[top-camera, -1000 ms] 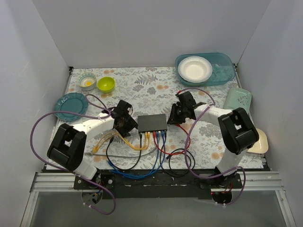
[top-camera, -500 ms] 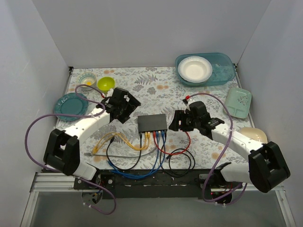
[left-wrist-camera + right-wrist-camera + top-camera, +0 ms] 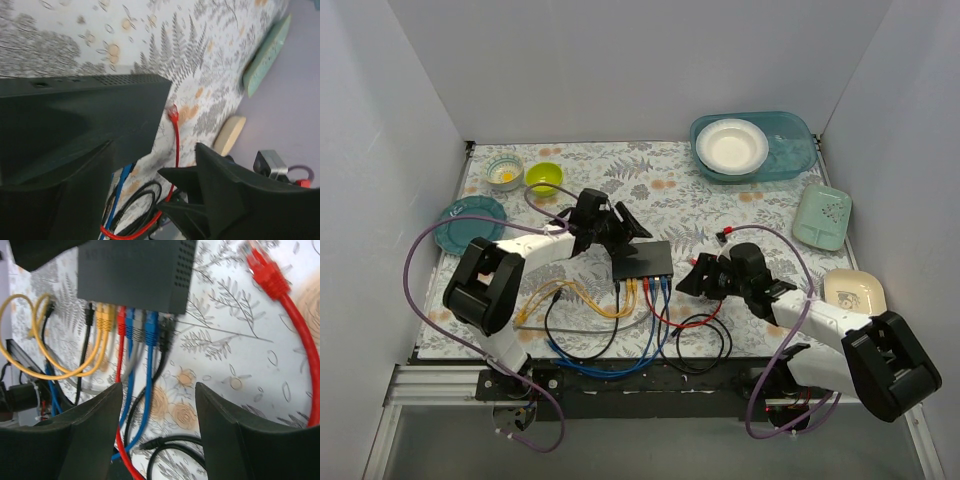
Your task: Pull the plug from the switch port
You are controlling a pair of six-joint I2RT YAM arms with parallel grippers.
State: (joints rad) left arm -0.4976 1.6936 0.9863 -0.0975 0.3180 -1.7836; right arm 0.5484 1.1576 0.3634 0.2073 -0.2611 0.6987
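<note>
Switch (image 3: 135,270) looks like matt black plastic; the red cable (image 3: 296,332) beside it is glossy, and the tablecloth (image 3: 240,355) is smooth.

arms (image 3: 535,246): white links, black joints | cables (image 3: 405,272): purple | tool fingers (image 3: 85,440): black

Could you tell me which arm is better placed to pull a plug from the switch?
Right: the right gripper, open, faces the plugs in the switch; the left gripper sits at the switch's far edge, away from the ports.
</note>
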